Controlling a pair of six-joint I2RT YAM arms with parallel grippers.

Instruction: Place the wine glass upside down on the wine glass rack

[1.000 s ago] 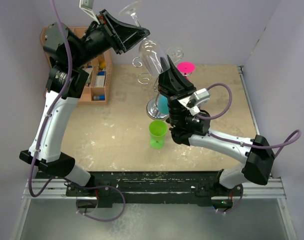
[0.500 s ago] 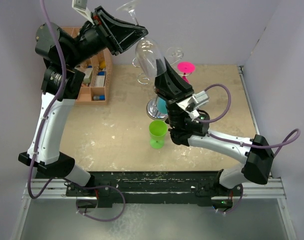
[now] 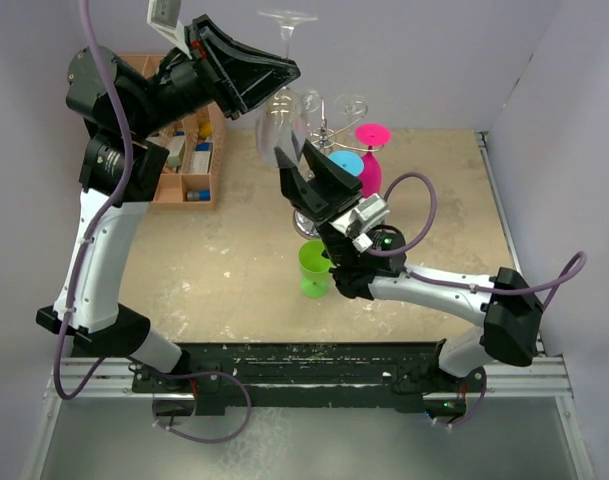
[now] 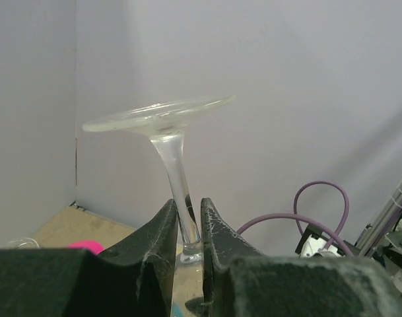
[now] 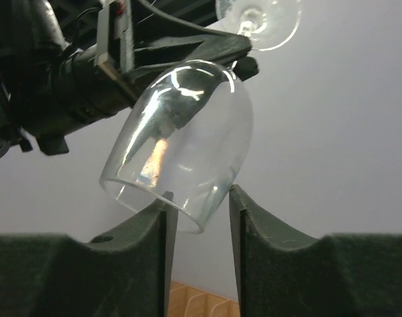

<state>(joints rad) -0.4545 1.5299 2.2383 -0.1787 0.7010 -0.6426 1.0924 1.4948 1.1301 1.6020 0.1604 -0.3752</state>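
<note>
The clear wine glass (image 3: 280, 122) hangs upside down, foot (image 3: 287, 17) on top, high over the back of the table. My left gripper (image 3: 287, 70) is shut on its stem (image 4: 177, 178), which stands between the fingertips (image 4: 186, 206). The bowl (image 5: 187, 132) tilts a little, its rim just above my right gripper (image 5: 199, 198), whose jaws stand apart; whether the rim touches them cannot be told. In the top view the right gripper (image 3: 296, 172) sits below the bowl. The chrome wire rack (image 3: 331, 124) stands just right of the bowl, its base (image 3: 306, 222) partly hidden.
A pink glass (image 3: 372, 150) and a blue glass (image 3: 346, 163) hang upside down on the rack's right side. A green cup (image 3: 315, 268) stands in front of the rack base. An orange organiser (image 3: 189, 165) with small items is at the back left.
The left arm has swung the glass from a slant to nearly vertical, foot up. The right gripper has dropped down and to the left, off the bowl.
</note>
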